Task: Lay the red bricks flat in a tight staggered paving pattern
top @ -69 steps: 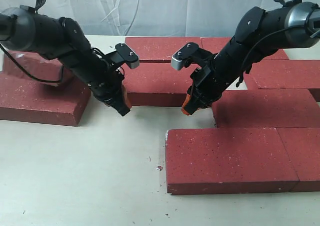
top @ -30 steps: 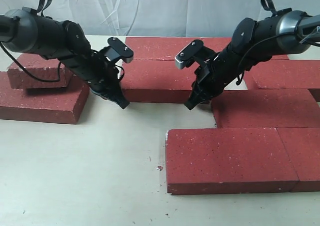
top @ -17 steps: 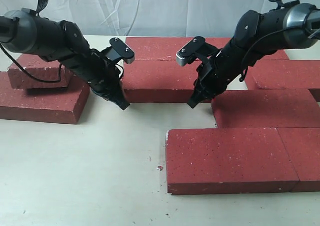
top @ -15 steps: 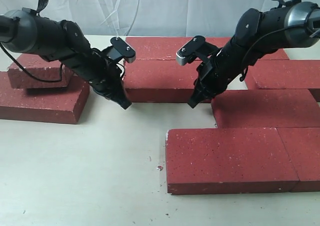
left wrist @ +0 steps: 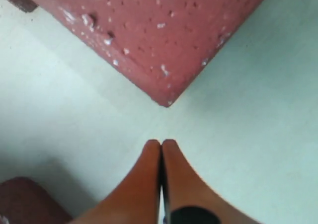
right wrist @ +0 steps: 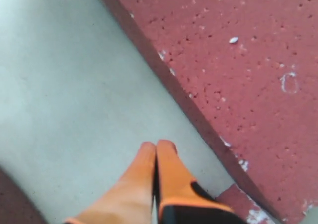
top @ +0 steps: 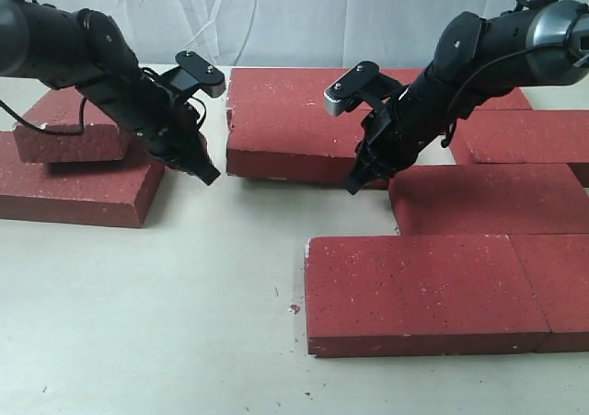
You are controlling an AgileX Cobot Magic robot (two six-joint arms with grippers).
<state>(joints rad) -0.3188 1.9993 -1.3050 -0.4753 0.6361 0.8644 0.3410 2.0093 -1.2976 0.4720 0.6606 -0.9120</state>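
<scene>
Shut tight and empty, the left pincer (top: 210, 176) sits just off the 8 o'clock corner and the right pincer (top: 352, 188) by the 5 o'clock edge of 1 brick (top: 290, 130) lying toward 12 o'clock on the tabletop (top: 138, 323), likely as blunt pushers.

No legible text, labels or numbers anywhere — all three views. The red bricks (top: 414, 286) show only whitish flecks; one loop-shaped scuff (right wrist: 288, 82) — not a character.
</scene>
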